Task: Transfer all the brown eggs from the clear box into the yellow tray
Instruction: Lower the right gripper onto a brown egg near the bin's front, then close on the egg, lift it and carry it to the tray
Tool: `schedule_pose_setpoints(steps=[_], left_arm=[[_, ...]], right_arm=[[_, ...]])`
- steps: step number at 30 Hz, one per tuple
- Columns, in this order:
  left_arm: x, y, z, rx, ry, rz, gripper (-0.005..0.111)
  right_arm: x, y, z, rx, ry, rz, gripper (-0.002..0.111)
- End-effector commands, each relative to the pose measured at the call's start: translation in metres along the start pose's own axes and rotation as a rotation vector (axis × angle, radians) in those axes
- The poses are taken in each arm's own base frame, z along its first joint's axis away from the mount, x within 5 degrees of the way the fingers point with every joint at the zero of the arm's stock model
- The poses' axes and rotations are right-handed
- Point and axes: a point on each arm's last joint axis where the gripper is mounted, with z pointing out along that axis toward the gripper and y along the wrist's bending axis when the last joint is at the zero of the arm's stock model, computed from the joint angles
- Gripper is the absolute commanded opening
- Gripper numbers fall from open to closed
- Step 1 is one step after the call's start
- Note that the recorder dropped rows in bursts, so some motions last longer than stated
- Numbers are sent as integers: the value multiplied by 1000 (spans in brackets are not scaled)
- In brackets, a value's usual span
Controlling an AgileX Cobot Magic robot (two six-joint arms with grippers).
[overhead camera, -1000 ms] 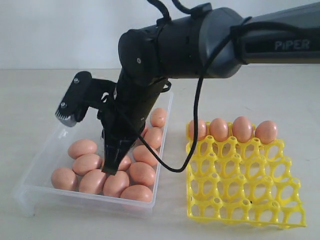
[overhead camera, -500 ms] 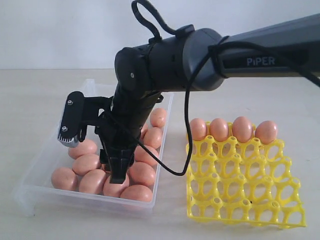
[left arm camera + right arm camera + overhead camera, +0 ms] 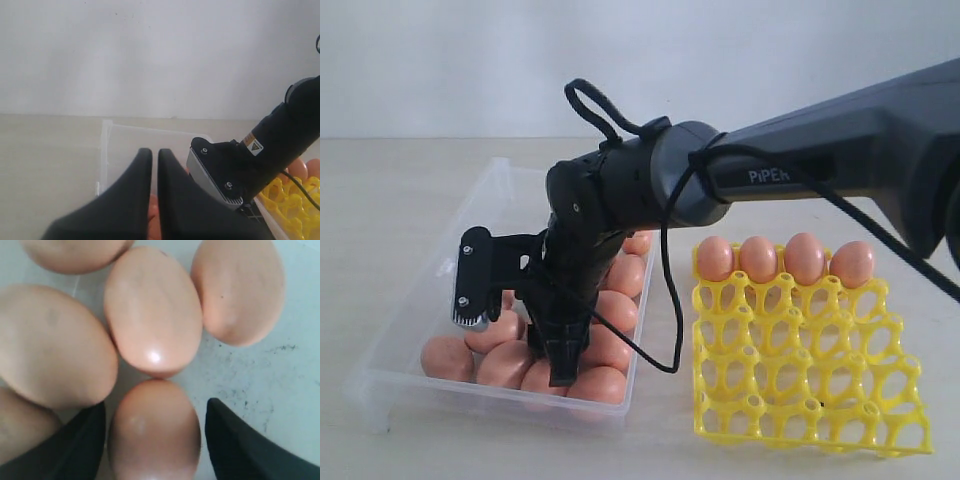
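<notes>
On yellow tray (image 3: 800, 385), four brown eggs (image 3: 758, 258)

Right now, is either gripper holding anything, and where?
Nothing held. The right gripper is open, fingers straddling one brown egg in the clear box, unclamped. The left gripper is shut, empty.

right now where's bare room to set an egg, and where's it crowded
Free: the yellow tray, three rows in front of its four eggs; the clear box, far left corner. Crowded: its near end, packed with brown eggs.
</notes>
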Motion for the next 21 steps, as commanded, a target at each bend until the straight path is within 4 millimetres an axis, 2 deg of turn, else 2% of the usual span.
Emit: schedule_pose_setpoints(steps=[1, 2, 7, 14, 18, 21], left_arm=[[1, 0, 0, 8, 0, -10, 4], [1, 0, 0, 8, 0, -10, 4], [1, 0, 0, 8, 0, -10, 4], [1, 0, 0, 8, 0, -10, 4], [1, 0, 0, 8, 0, -10, 4], [1, 0, 0, 8, 0, -10, 4]], right_arm=[[-3, -3, -2, 27, -18, 20, 18], [-3, -4, -2, 35, -24, 30, 1], [-7, -11, -5, 106, -71, 128, 0], [-10, -27, -24, 234, -185, 321, 0], [6, -37, -36, 313, -264, 488, 0], [20, -33, -47, 384, -334, 557, 0]])
